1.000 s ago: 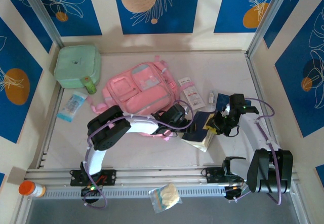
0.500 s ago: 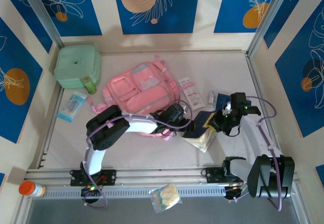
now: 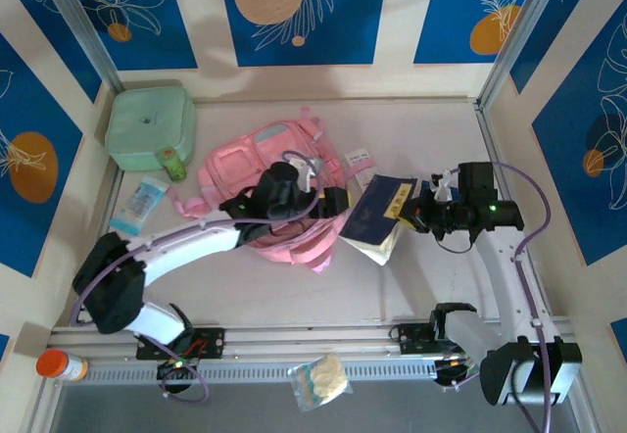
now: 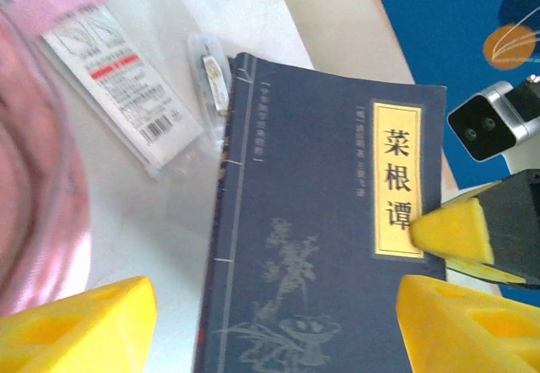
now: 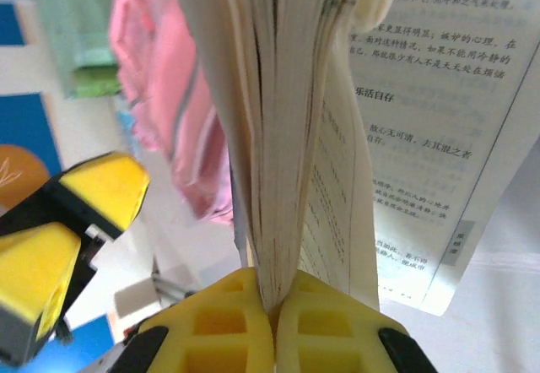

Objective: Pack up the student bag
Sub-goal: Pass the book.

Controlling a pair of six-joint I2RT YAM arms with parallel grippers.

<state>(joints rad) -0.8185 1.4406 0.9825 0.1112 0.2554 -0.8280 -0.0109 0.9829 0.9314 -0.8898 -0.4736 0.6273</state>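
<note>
While the right fingers (image 5: 224,331) are pressed together on the page edge of a dark blue paperback book with a yellow title strip (image 3: 377,210), the left fingers (image 4: 76,322) stand spread and empty over the book's cover. The large soft pink fabric backpack (image 3: 230,173) lies flat mid-way across the pale counter (image 3: 421,129), partly under the left arm, with the book just beside its right edge.

The pale desk (image 3: 294,286) carries a large soft pink fabric backpack (image 3: 235,170), lying under and just left of the left tool (image 3: 331,203). Well to that tool's left sit a mint-green square soft case (image 3: 150,126), a small green bottle (image 3: 174,165) and a flat clear-blue packet (image 3: 139,205). Flat white printed sachets (image 3: 360,163) lie just beyond it.
</note>
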